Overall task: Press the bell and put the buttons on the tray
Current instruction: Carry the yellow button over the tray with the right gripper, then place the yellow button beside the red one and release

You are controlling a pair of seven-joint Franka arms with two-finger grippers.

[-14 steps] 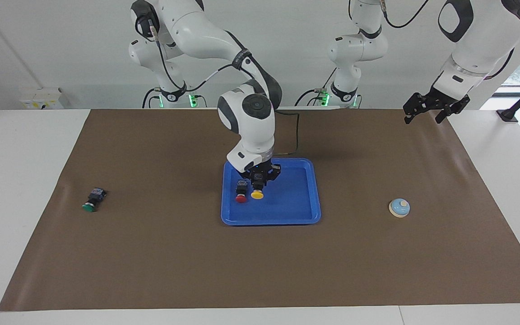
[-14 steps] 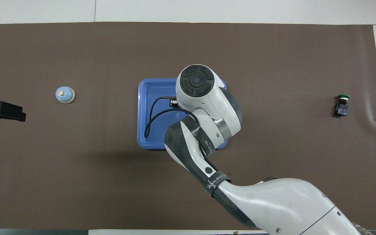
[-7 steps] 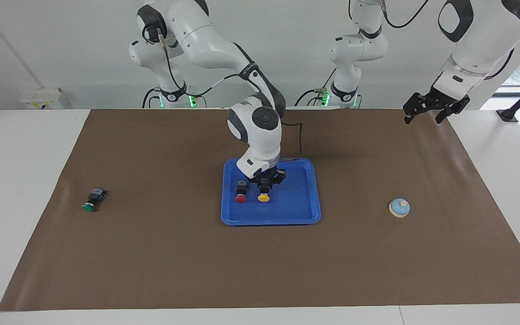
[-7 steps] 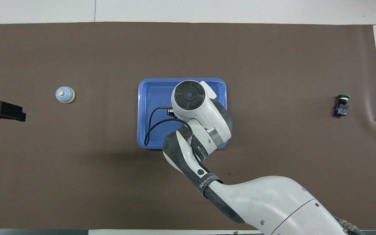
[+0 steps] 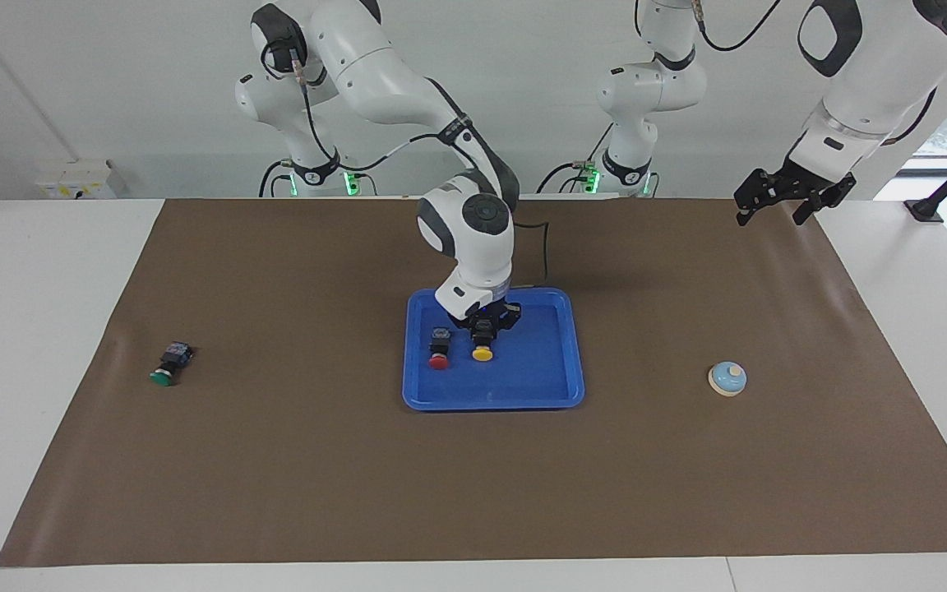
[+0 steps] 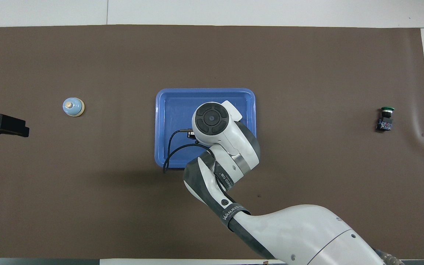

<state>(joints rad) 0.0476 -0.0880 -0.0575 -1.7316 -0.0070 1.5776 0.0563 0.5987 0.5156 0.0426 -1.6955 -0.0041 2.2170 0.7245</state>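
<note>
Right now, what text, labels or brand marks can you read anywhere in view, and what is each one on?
"WANJEED": white lettering on the black band around the right arm, overhead view; smaller print beside it is too blurred to read.
A second band, nearer the wrist, carries lettering too blurred to read.
Nothing readable on the tray, buttons or bell.

"WANJEED" on the right arm's band (image 6: 233,214)

In the blue tray (image 5: 539,386), the right gripper (image 5: 483,326) was down at the black body of the yellow button (image 5: 482,352), which sat beside the red button (image 5: 439,358). The green button (image 5: 168,367) lay on the brown mat (image 5: 293,460) toward the right arm's end of the worktop. The bell (image 5: 727,378) stood toward the left arm's end, where the left gripper (image 5: 786,197) waited, raised.
</note>
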